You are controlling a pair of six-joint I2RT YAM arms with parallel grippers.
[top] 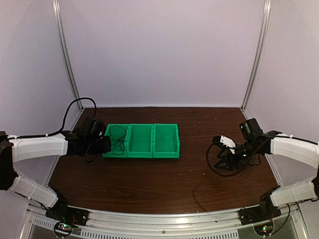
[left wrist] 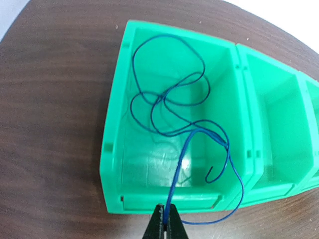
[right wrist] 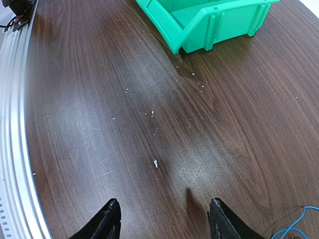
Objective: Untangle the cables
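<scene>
Your left jaws are clenched on the thin, curly dark-blue wire, which loops inside the leftmost green plastic bin. Your right jaws stand released above the dark wooden table, a bright-blue wire strand nearby.

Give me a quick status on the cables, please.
Left gripper shut on blue cable, rest looped in end bin. Right gripper open, empty, above table. Nothing blocking.

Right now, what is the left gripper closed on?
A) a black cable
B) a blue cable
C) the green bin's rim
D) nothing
B: the left wrist view shows the left gripper shut on the blue cable, which runs up into the green bin.
</scene>
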